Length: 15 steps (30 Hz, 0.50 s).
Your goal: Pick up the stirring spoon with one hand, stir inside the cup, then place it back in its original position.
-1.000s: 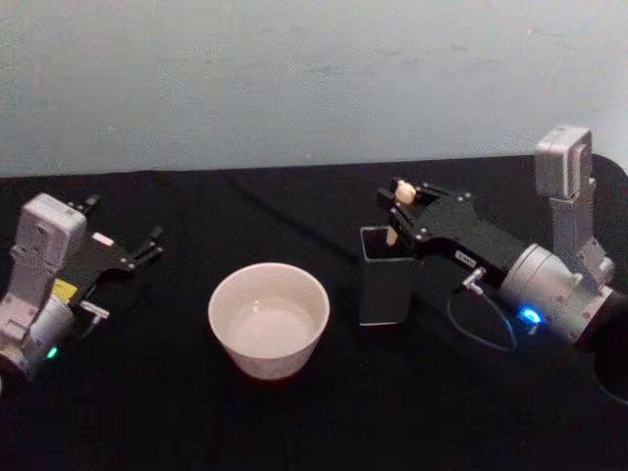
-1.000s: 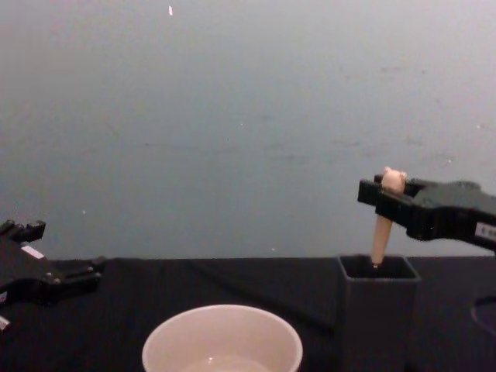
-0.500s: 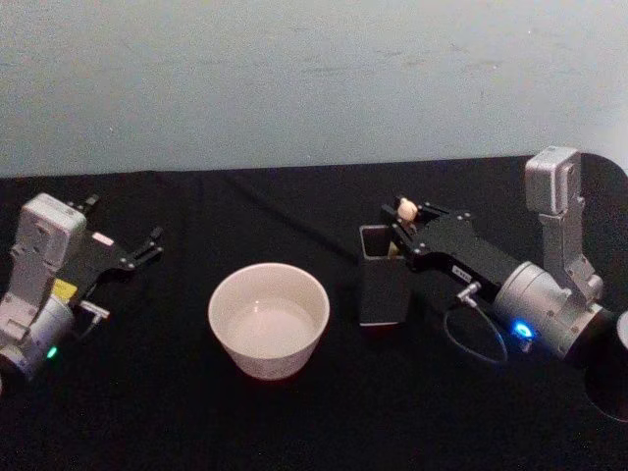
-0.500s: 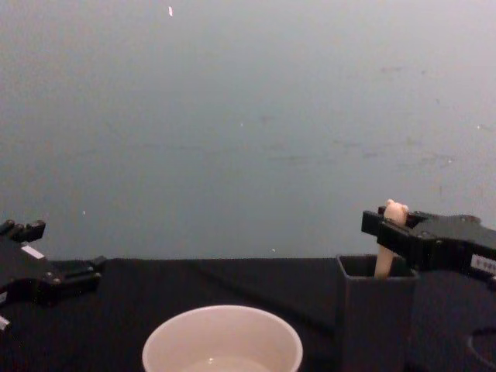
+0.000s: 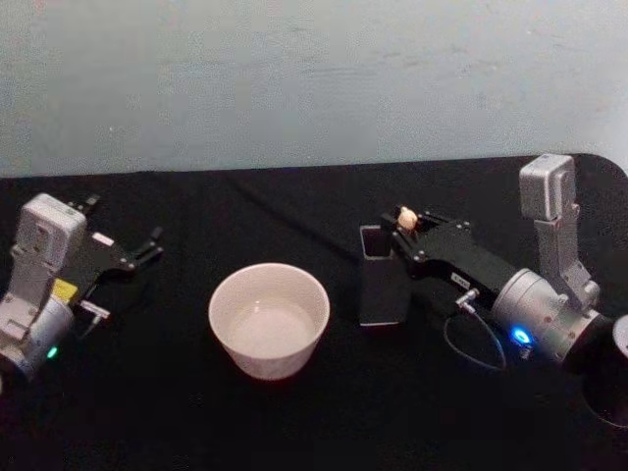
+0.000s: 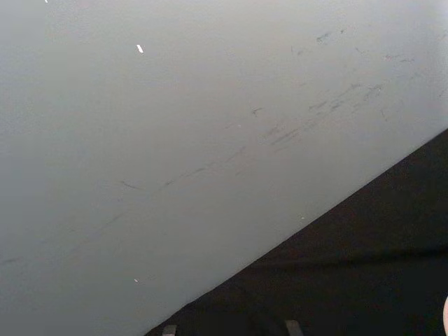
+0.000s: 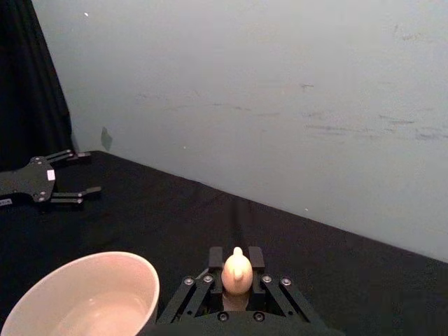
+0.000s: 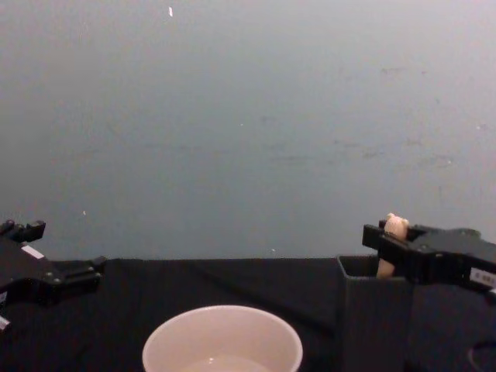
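Observation:
The stirring spoon [image 5: 404,219] stands in the tall dark grey holder [image 5: 379,277], its original position, right of the off-white cup [image 5: 268,319]. Its cream bear-head top [image 8: 395,226] and upper handle poke above the holder's rim [image 8: 375,273]; the lower handle and bowl are hidden inside. My right gripper [image 5: 403,227] is shut on the spoon's handle just under the bear head [image 7: 236,269], right over the holder's mouth. The cup [image 7: 80,297] holds some clear liquid. My left gripper [image 5: 149,244] is parked open at the table's left side [image 8: 74,273], away from the cup.
A black cloth [image 5: 294,412] covers the table, with a pale wall [image 5: 294,78] behind it. A cable loop [image 5: 471,343] hangs from the right arm near the holder. Open space lies in front of the cup and between cup and left arm.
My right gripper has lowered the spoon down into the holder; the handle that stood well above the rim now stands lower, its bear head and upper part still showing. The left arm stayed still.

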### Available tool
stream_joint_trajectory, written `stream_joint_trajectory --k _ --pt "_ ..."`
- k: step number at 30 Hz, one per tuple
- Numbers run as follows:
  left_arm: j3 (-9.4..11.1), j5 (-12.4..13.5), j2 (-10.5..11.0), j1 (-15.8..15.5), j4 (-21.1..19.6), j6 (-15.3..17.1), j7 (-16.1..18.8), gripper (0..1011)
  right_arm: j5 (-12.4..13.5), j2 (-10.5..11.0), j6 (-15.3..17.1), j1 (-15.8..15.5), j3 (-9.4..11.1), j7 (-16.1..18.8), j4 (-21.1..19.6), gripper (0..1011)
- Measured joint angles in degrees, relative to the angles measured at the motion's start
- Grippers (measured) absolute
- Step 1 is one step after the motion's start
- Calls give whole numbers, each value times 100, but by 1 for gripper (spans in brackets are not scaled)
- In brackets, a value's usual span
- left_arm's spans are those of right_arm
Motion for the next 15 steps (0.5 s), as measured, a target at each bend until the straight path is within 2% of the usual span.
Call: stream_joint_trajectory --k 15 --pt "0 0 0 0 0 0 0 1001 -48 9 41 -1 -9 -7 -7 211"
